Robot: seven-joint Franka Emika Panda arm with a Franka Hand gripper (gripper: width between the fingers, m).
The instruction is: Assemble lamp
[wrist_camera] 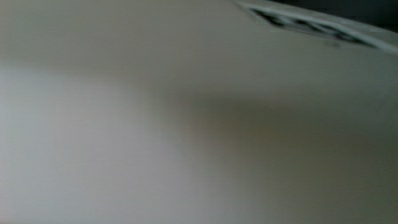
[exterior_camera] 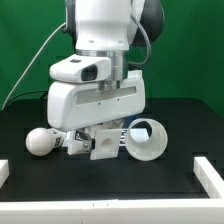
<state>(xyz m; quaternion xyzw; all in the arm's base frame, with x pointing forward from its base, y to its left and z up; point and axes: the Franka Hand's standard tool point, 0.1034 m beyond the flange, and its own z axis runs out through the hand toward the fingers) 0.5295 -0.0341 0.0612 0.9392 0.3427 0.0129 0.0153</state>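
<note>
Arm [exterior_camera: 100, 60] low over the black surface [exterior_camera: 150, 195], hand [exterior_camera: 90, 140] right down at the square base [exterior_camera: 104, 150], which looks tilted under it. The hand is grasping the base. Bulb [exterior_camera: 40, 142] lies at 9 o'clock of the base, near it. Shade [exterior_camera: 148, 140] is on its side at 3 o'clock, just beside the base, with the open mouth facing the camera. Wrist view: a blurred white part fills the frame, with one tag [wrist_camera: 320, 25] showing.

- The black tabletop [exterior_camera: 185, 125] lies matte and dark under where I work.
- A green curtain [exterior_camera: 30, 40] hangs behind it, right across the back.
- The left white bar [exterior_camera: 5, 172] sits at the exterior view's left edge.
- The right white bar [exterior_camera: 208, 172] sits at the exterior view's right edge.
</note>
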